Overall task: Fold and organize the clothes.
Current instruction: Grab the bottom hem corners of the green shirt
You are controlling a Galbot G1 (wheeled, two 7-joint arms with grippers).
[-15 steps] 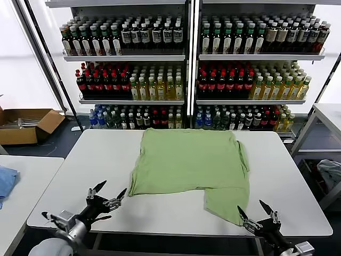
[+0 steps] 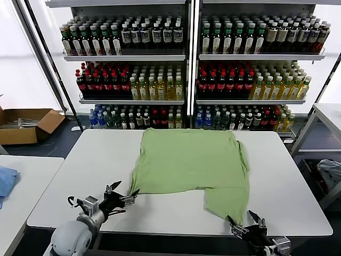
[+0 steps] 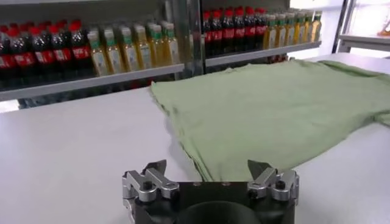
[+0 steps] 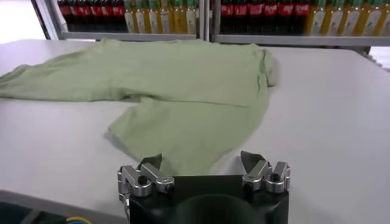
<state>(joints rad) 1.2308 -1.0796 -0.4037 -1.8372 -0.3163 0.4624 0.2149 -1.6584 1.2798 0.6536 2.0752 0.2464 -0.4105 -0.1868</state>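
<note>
While the light green shirt [image 2: 194, 165] lies plain side up across the middle of the white table [image 2: 287, 181], soft and faintly creased, one flap juts toward the near edge. The left gripper [image 2: 121, 195] hovers low just off the shirt's near-left corner, jaws spread and empty. The right gripper [image 2: 246, 223] sits at the near edge beside that flap, jaws likewise released, holding nothing.

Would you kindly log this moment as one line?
shirt: spread on table | left gripper: open, near its left hem corner | right gripper: open, at near flap
</note>
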